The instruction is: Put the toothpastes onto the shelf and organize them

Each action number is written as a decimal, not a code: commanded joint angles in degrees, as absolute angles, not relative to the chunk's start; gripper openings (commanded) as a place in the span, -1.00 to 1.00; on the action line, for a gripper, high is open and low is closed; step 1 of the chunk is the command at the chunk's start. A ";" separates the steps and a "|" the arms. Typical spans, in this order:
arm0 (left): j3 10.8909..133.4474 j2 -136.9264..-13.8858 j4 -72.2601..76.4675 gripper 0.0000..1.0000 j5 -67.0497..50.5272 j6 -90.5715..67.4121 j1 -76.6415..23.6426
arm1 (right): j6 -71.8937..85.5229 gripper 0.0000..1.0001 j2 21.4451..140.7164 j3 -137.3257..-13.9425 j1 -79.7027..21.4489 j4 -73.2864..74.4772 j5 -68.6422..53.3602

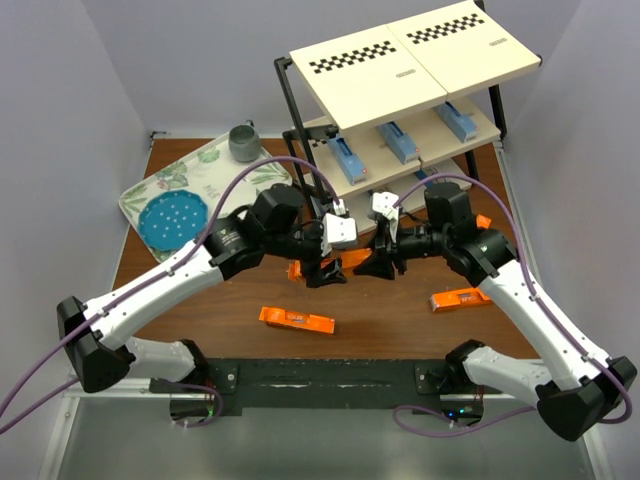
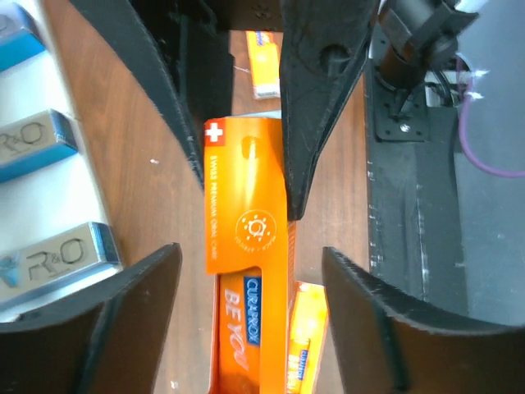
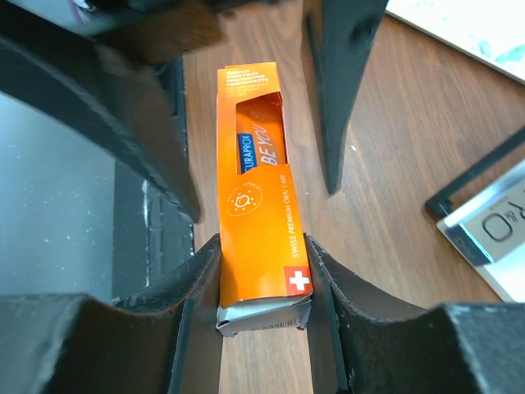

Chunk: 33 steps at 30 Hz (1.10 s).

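Observation:
My right gripper [image 1: 378, 262] [image 3: 262, 246] is shut on the end of an orange toothpaste carton [image 1: 348, 258] [image 3: 253, 205] and holds it level above the brown table. My left gripper [image 1: 325, 270] [image 2: 250, 258] is open. Its fingers [image 2: 123, 312] stand on either side of the carton's other end [image 2: 246, 213] with gaps on both sides. The shelf [image 1: 420, 60] stands at the back right, with three blue cartons [image 1: 398, 142] on its middle board. Loose orange cartons lie on the table at the front [image 1: 296, 319] and at the right [image 1: 460, 299].
A leaf-patterned tray [image 1: 215, 165] with a teal plate [image 1: 172, 218] and a grey cup [image 1: 243, 142] sits at the back left. Another orange carton [image 2: 308, 336] lies in front of the held one. Silver-blue cartons [image 2: 49, 139] lie on the lower shelf board.

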<state>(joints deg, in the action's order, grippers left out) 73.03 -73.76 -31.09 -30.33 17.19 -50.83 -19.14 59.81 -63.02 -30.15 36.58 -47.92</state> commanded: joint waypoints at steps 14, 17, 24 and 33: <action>56.26 -45.63 -2.56 0.99 7.02 8.00 -50.71 | -9.59 -0.67 55.10 -77.33 -30.06 28.04 -35.25; 53.89 -39.92 -0.88 0.99 11.15 6.86 -50.71 | -8.35 -0.67 56.33 -81.73 -30.15 26.99 -33.58; 51.60 -31.65 0.09 0.99 21.96 9.22 -50.71 | -6.94 -0.69 61.43 -90.87 -30.06 24.26 -21.48; 42.64 -32.26 -1.50 1.00 24.35 6.07 -50.71 | -12.22 -0.70 72.94 -107.99 -25.69 26.36 -6.58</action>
